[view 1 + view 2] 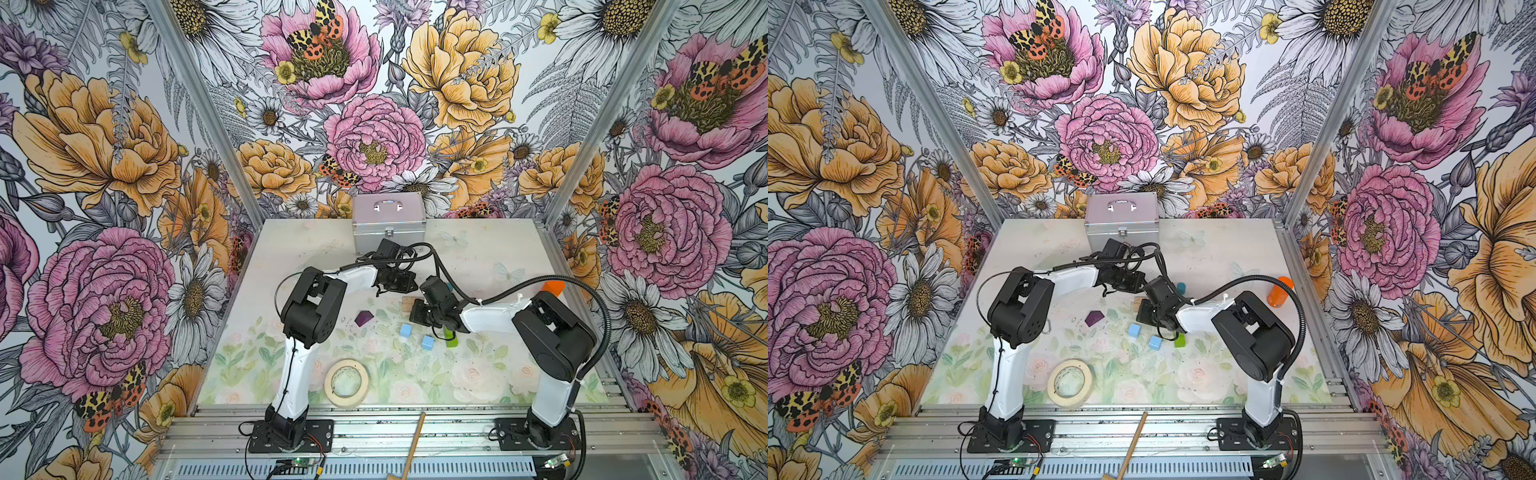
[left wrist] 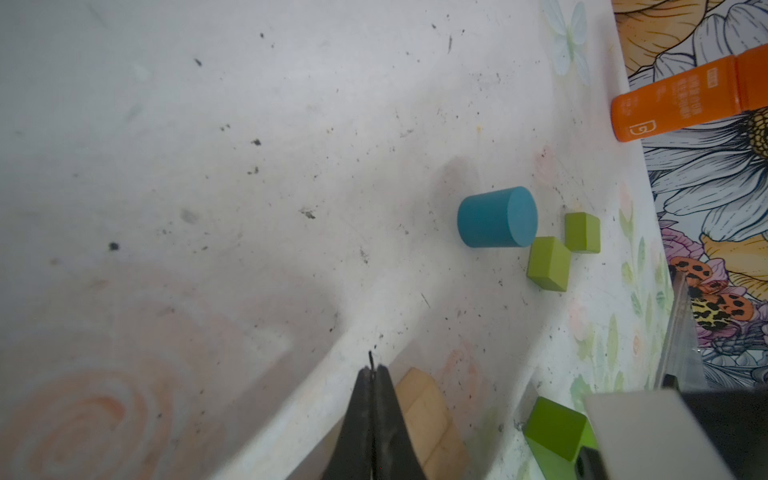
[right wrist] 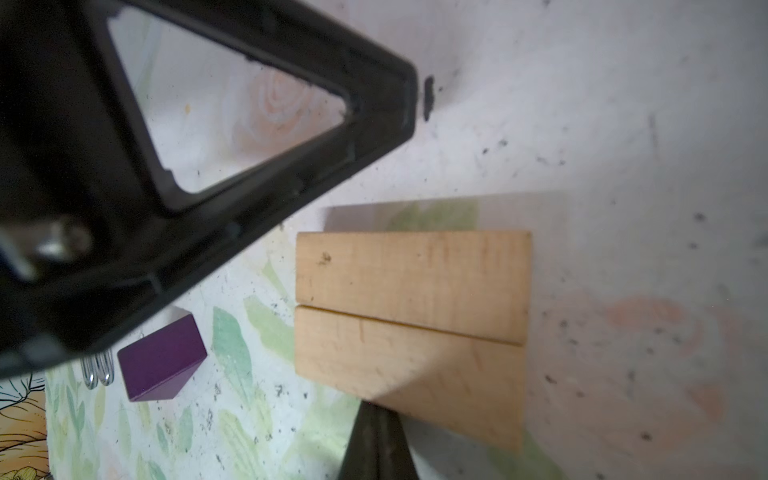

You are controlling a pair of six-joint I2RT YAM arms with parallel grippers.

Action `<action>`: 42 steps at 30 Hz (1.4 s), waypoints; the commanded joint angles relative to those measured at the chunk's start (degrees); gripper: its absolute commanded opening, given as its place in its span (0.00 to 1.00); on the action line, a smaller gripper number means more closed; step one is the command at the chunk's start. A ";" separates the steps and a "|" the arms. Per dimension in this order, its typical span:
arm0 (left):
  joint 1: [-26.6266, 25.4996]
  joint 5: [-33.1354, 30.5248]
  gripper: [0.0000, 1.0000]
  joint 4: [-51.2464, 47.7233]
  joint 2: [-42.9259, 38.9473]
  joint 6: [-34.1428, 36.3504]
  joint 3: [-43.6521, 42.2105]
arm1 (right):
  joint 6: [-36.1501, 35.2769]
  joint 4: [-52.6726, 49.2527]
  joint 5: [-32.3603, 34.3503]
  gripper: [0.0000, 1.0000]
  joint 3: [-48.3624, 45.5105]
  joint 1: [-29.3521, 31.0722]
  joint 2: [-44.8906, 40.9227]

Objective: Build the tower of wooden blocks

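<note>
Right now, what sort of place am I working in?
Probably a lab robot cell, not a home: aluminium frame posts, printed floral walls, and two arms bolted to a slotted rail.

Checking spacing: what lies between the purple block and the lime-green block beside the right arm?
Between the purple roof block and that lime-green block sits one light-blue cube; a second cube lies just off the line. Both top views show it.

Enclosure of three walls (image 1: 374, 124) papered with large pink and orange flowers, joined by aluminium corner posts (image 1: 201, 104). Pale floral-printed tabletop (image 1: 299, 249), speckled with dark grit, evenly lit.
</note>
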 commanded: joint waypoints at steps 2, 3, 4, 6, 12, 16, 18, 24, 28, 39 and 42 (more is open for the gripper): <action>0.03 -0.16 0.00 -0.21 0.57 1.04 0.99 | -0.20 -4.51 1.12 0.00 -1.13 0.01 0.12; 0.08 -0.29 0.00 -0.20 0.41 0.94 1.08 | -0.49 -5.02 1.24 0.00 -1.06 0.10 -0.24; 0.09 -0.50 0.00 0.08 0.27 0.61 1.04 | -1.05 -5.63 1.56 0.00 -0.82 0.29 -0.67; 0.10 -0.60 0.00 0.98 -0.20 -0.14 0.89 | -1.69 -6.97 2.22 0.00 -0.34 0.57 -1.43; 0.25 -1.79 0.00 3.63 -2.51 -1.89 -0.21 | -3.37 -9.27 2.77 0.00 1.12 0.77 -3.82; 0.47 -3.59 0.00 5.65 -5.50 -3.00 -1.54 | -5.46 -12.91 3.83 0.00 3.45 0.77 -6.90; 0.96 -4.68 0.00 6.82 -7.48 -3.56 -2.44 | -6.93 -15.49 5.24 0.00 4.77 0.62 -9.41; 2.82 -6.48 0.00 10.32 -15.59 -4.61 -6.31 | -10.99 -23.05 9.13 0.00 7.13 -0.71 -18.27; 3.63 -8.46 0.00 11.98 -23.82 -3.99 -10.56 | -13.01 -28.09 11.70 0.00 6.73 -2.43 -23.89; 5.61 -14.22 0.06 15.69 -43.74 -4.55 -25.54 | -15.85 -37.36 14.32 0.07 3.28 -7.73 -33.77; 5.48 -16.41 0.08 14.58 -48.16 -4.51 -29.27 | -16.14 -39.35 14.80 0.09 2.61 -8.70 -34.75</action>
